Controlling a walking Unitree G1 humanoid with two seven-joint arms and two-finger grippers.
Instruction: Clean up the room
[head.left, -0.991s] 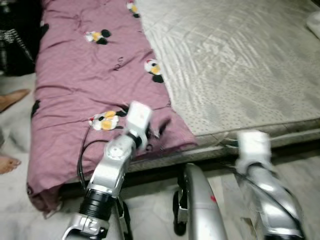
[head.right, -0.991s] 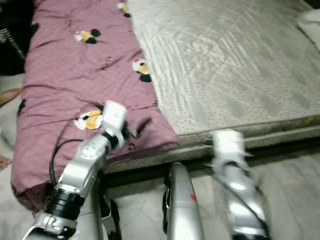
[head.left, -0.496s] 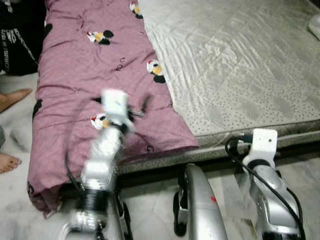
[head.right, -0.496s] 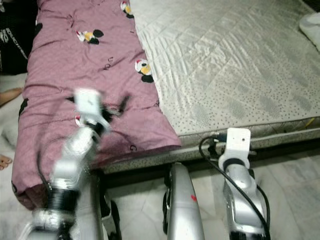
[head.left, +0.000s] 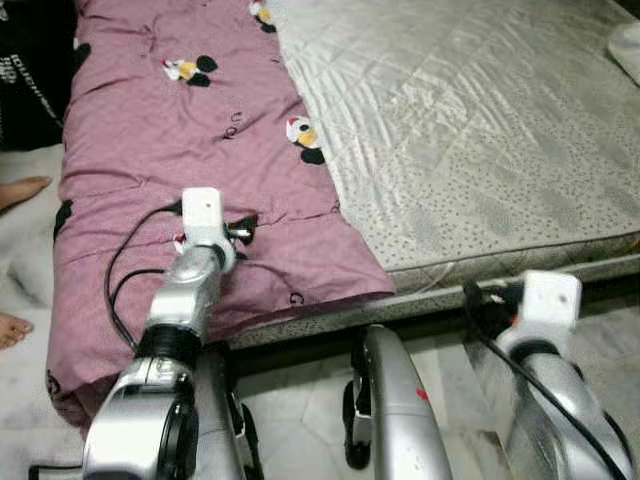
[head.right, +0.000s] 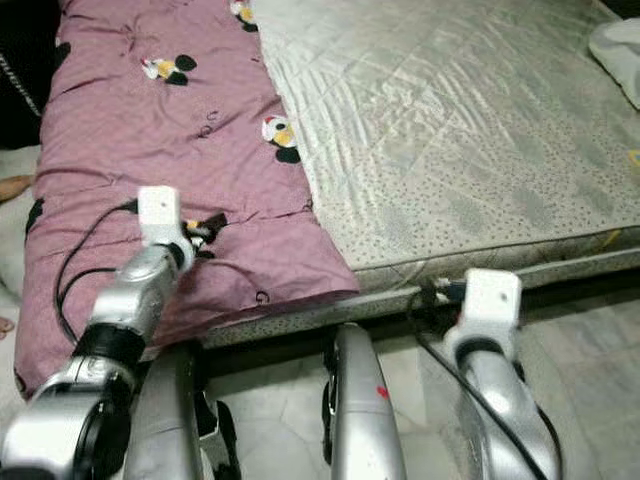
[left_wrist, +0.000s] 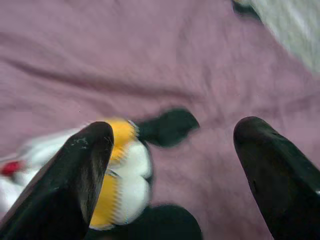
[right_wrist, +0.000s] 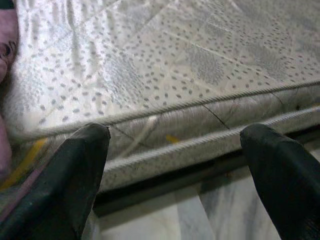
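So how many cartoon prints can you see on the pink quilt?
4: far edge, upper left, beside the mattress, under the left gripper. Folds may hide more.

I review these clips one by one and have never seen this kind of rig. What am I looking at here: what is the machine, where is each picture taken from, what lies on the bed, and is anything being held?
This is a humanoid robot with two silver arms, each ending in two long black fingers. The two wide pictures come from a stereo camera on its head, looking down at a bed. The two close-ups come from cameras on the wrists, looking along each gripper's fingers.

On the mattress lies a pink quilt printed with cartoon figures, covering the robot's left part of the bed. The left gripper reaches over the quilt near its front edge, fingers open above one printed figure. The right gripper is low, in front of the mattress edge, also open. Neither holds anything. A person's bare feet show on the floor at the far left.
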